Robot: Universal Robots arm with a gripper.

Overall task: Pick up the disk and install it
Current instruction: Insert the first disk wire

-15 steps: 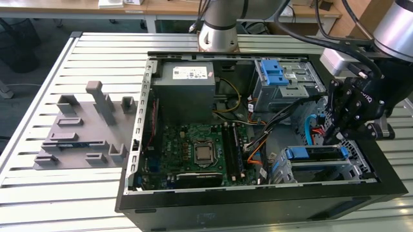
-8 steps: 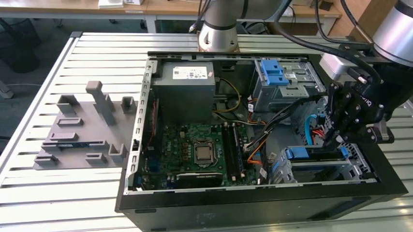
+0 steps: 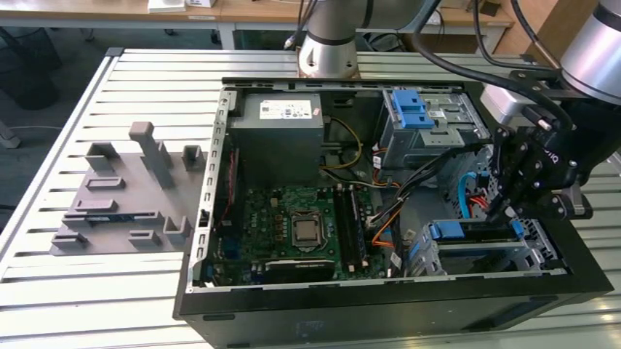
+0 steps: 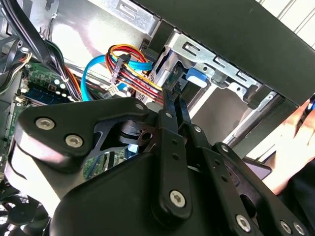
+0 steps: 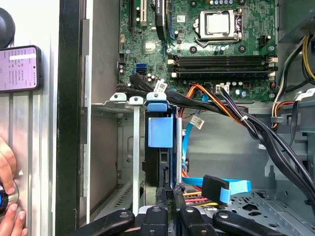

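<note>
The disk stands on edge in the metal bay at the front corner of the open computer case, on the exterior view's right. Its blue rail tab caps the dark drive body in the first wrist view. Its other blue tab shows in the second wrist view. My gripper hangs just above the disk's outer end. Its black fingers lie close together, and their tips sit at the drive's end beside the cables. In the first wrist view the gripper has something dark between its fingers.
A grey power supply and a drive cage with two blue tabs sit at the case's back. The motherboard lies in the middle. Blue and orange cables crowd the bay. A grey fixture stands on the table. A phone and a hand lie outside the case.
</note>
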